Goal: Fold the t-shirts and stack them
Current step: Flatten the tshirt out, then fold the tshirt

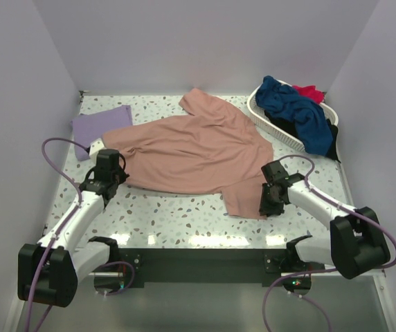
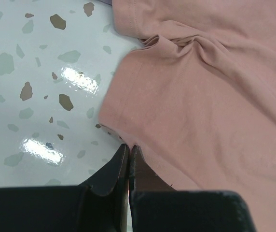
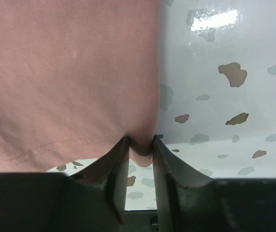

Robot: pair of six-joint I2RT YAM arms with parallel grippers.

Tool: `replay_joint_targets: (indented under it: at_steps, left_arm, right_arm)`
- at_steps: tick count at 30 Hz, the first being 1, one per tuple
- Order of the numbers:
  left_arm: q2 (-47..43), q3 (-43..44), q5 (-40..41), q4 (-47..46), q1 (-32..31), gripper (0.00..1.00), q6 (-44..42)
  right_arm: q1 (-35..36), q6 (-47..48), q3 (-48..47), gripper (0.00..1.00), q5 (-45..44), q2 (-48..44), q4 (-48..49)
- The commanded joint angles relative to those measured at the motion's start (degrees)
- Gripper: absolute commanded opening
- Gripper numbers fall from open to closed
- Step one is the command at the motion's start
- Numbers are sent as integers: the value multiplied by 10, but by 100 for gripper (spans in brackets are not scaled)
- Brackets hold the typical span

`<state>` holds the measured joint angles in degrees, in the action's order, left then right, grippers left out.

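**Fig. Pink shirt (image 1: 191, 152) spread open on the table (image 1: 184, 214), held at two near edges, first fold not yet made.**

Left jaws are shut tight on the shirt's near-left edge. Right jaws stand narrowly apart with a pinch of the near-right hem between them. A lavender shirt (image 1: 101, 128) lies folded at the far-left corner and is judged done. The pink shirt has yet to be folded and stacked. Navy (image 1: 295, 111), red (image 1: 310, 91) and black (image 1: 331, 135) shirts lie heaped in the basket (image 1: 271, 124) at far right, so most of the task is judged to remain.
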<state>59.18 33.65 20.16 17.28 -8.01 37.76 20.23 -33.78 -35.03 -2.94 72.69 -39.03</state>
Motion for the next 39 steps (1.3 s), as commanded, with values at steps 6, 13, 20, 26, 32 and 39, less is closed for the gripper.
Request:
replay_joint_targets:
  at_steps: [6,13,20,26,32,39]
  left_arm:
    - [-25,19,8,2,-3,0,-23]
    - [-81,42,6,49,-3,0,-28]
    - [-157,59,-1,122,-3,0,-16]
    - [-228,77,-24,182,-3,0,1]
    - [-307,99,-42,249,-3,0,19]
    - [-349,149,-52,307,-3,0,19]
  right_arm:
    - [4,1,-25,4,6,-42,-7]
    - [3,56,-144,0,-58,-98,-118]
    - [3,71,-217,0,-93,-160,-191]
    - [4,69,-261,0,-88,-228,-243]
    - [4,63,-278,0,-73,-291,-281]
    - [3,52,-288,0,-47,-340,-303]
